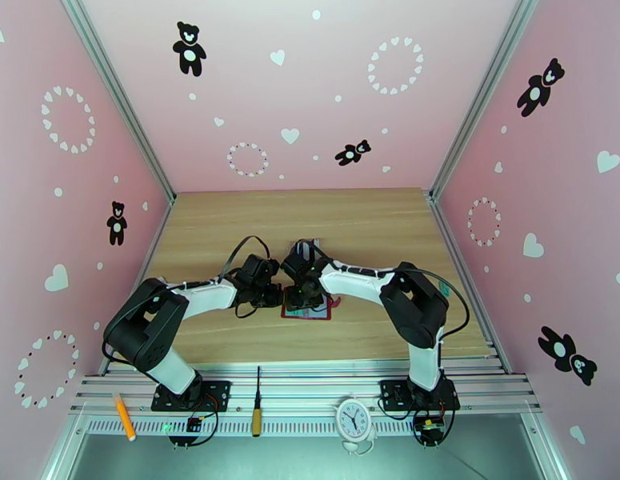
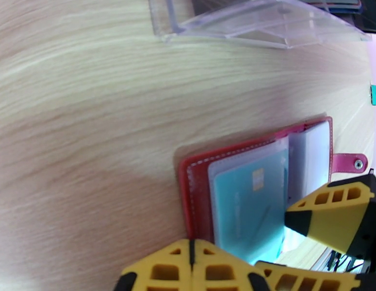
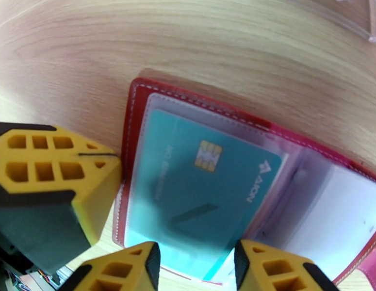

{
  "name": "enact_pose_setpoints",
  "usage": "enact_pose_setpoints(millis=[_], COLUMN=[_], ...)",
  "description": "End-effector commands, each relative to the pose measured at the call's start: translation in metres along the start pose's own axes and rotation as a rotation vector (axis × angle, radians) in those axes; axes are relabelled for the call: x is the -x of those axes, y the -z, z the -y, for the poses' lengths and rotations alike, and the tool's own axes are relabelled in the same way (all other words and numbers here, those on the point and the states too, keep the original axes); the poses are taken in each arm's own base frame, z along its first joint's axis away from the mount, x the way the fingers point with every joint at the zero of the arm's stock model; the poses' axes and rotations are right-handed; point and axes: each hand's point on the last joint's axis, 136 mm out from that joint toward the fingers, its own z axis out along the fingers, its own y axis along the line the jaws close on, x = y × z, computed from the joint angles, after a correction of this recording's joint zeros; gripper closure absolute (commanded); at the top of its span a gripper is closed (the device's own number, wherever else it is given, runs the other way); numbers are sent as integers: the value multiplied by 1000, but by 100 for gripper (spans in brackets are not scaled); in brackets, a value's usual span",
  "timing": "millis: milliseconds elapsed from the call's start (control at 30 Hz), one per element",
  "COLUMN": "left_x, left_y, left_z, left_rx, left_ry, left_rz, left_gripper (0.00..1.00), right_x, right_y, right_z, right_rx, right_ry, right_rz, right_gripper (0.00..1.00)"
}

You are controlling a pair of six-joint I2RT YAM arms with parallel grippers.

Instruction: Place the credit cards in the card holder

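The left jaws are shut with nothing between them, their yellow fingers (image 2: 188, 267) pressed into one blunt tip. That tip sits on or just at the left cover edge of the holder (image 3: 134, 107), which lies open and flat on the desk (image 2: 90, 141) directly under both sets of jaws. I judge that the closed tip serves as a weight, keeping the cover from lifting or sliding while the other arm works. Just right of it, a teal card (image 3: 202, 190) lies chip side up inside the holder's clear left pocket, most of its length under the plastic. Its near end reaches back between the right jaws. These stand apart, one finger (image 3: 144, 267) to each side of that end and seemingly above it, since the card looks wider than the gap between them. I cannot tell whether the pads touch it. The pose suits guiding the card's last stretch inward rather than carrying it, so this card looks nearly seated. Right of the right jaws the other pockets look pale and unfilled, and the snap tab (image 2: 350, 162) hangs off the far cover, out of the way. Beyond both jaws a clear rack (image 2: 265, 20) stands on the desk, with what may be more cards at its far end, though they are too cropped to be sure.
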Motion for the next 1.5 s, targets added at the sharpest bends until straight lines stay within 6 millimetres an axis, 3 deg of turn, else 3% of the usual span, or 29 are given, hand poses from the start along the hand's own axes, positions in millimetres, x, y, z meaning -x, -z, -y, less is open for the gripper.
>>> enact_pose_setpoints(millis=[0,833,1233,1467], left_x=[-4,3,3,2], left_y=[-4,7,11,10], left_z=[7,4,15,24], left_rx=[-26,15,-44,-103], left_ry=[-7,-16,-24,-29], left_rz=[-19,36,43,28], left_gripper=[99,94,71,72], right_x=[8,19,28,32], right_y=[1,31,42,39], right_z=[-19,-2,38,54], right_rx=[53,21,-15,-8], right_ry=[15,7,-39,-75], right_rz=[13,83,102,97], right_gripper=[53,53,53,53])
